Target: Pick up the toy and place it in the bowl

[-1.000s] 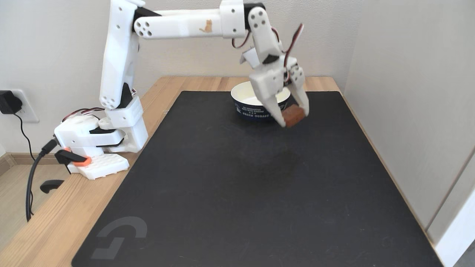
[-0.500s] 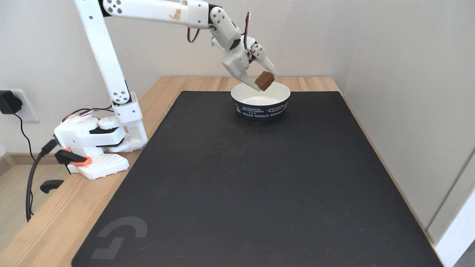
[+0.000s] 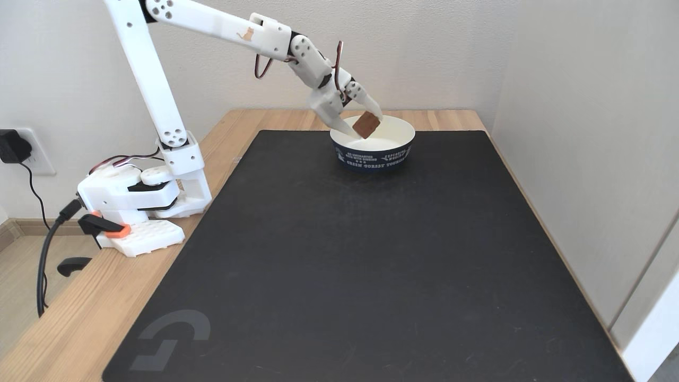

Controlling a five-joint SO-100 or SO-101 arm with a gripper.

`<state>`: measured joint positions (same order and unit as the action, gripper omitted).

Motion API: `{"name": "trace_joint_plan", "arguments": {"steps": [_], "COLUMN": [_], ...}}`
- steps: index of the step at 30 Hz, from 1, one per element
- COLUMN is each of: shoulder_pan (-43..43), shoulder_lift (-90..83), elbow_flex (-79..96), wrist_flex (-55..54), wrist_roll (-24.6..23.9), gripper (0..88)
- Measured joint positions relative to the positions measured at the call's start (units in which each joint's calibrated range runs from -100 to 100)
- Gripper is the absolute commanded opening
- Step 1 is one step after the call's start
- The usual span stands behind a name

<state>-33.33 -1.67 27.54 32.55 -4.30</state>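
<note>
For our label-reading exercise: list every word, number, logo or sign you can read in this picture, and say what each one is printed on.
"GREEN FOREST TOURISM": white capitals in the lowest line of print on the bowl; the lines above are too blurred to read.
Grey angular logo, no letters: near left corner of the black mat.
Small orange cat figure, no text: the white arm.
No numbers can be read.

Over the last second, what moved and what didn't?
The gripper, shut on the toy at first and now opening, carried it from in front of the bowl, up and back over the rim, then lowered it toward the bowl's inside. No release yet. The bowl and black mat stayed put.
</note>
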Motion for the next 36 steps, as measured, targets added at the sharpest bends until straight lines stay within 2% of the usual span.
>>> {"name": "trace_joint_plan", "arguments": {"steps": [4,10,14,16,18,19,20,24,25,30,36], "shoulder_pan": [0.33,2.41,6.74,14.4,16.81,19.06,24.89,29.88,30.3,32.46,33.96], "shoulder_lift": [0.0,-4.58,-14.07,-25.06,-31.14,-35.14,-44.46,-61.62,-70.69,-92.92,-96.84], "elbow_flex": [0.0,0.47,3.4,8.12,10.96,14.17,21.54,34.39,43.08,61.88,69.91], "wrist_flex": [0.0,0.0,2.36,4.64,4.98,5.07,5.23,5.32,5.32,5.32,5.32], "wrist_roll": [0.0,-0.1,-0.1,-0.1,-0.1,-0.1,-0.1,-0.1,-0.05,0.0,0.72], "gripper": [22.8,1.8,2.2,2.2,2.2,2.2,2.2,2.2,2.2,2.1,2.2]}}
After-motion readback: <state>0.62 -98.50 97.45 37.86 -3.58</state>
